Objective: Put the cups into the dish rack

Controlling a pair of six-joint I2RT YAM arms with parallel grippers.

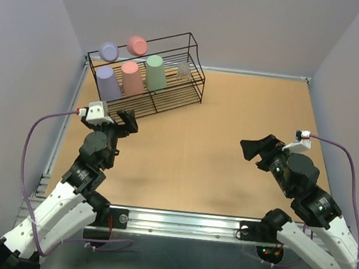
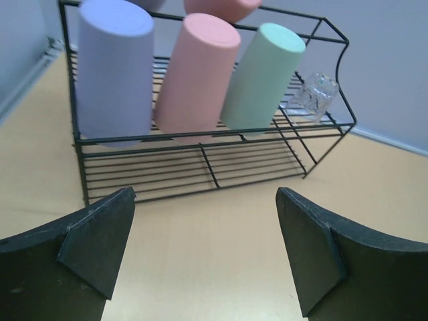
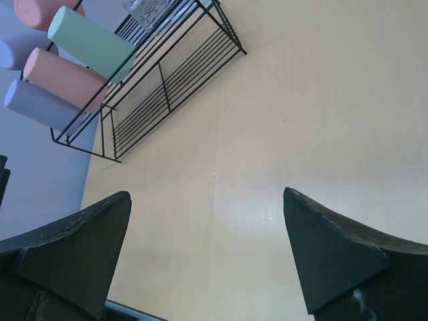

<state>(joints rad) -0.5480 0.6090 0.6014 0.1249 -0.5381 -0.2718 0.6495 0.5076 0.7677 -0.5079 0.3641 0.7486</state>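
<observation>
1. The dish rack sits in the far left corner of the worktop. It is slanted, with its right end closer to the far edge than its left end.
2. On its lower tier three cups stand bottoms up in a row: the left cup, the middle cup and the right cup.
3. The smallest cup stands on the same tier to the right of that row, at the rack's right end.
4. Above and behind the row, the upper left cup and the upper right cup lie side by side on the upper tier.
5. The left gripper is just before the rack's near side, apart from it.
6. The right gripper is toward the right edge, well apart from the rack.
</observation>
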